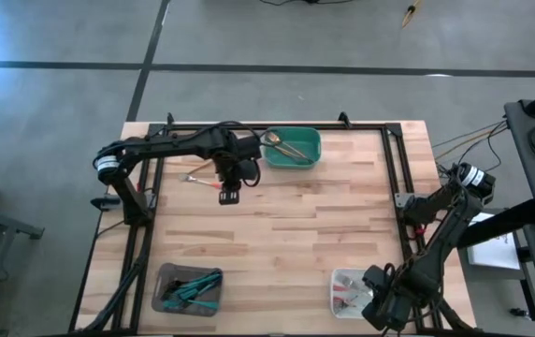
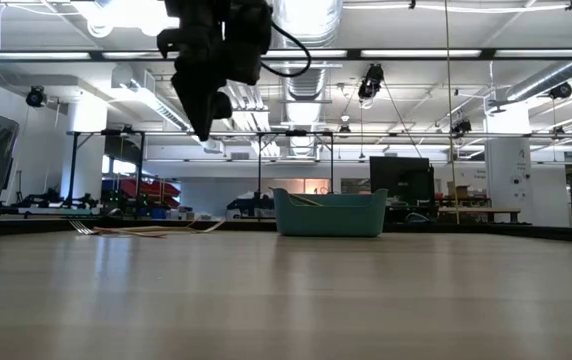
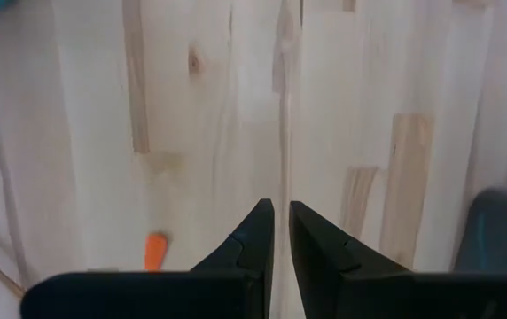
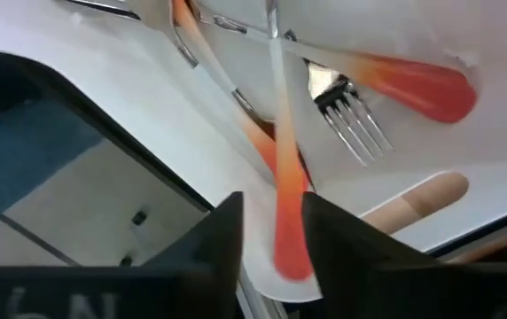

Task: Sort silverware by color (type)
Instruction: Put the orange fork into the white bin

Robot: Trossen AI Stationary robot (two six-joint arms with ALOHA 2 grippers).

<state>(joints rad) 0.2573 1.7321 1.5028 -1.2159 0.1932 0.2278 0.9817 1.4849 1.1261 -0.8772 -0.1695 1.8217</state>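
The table [image 1: 286, 225] is pale wood, and everything is placed from the green tray [image 1: 293, 148] at its far edge. That tray holds gold pieces [image 1: 286, 148]. The left gripper [image 1: 229, 192] hangs above bare wood just beside the tray, toward the left arm's side; its fingers [image 3: 258, 235] are nearly together and hold nothing. A few loose pieces [image 1: 195, 178] lie on the wood a little farther that way. At the near edge, well apart from the green tray, stand a grey tray [image 1: 189, 289] with teal pieces and a white tray [image 1: 350, 290] with red-handled ones. The right gripper [image 1: 383, 301] is over the white tray, fingers parted around a red-handled piece [image 4: 284, 208]; a red-handled fork [image 4: 386, 89] lies beside it.
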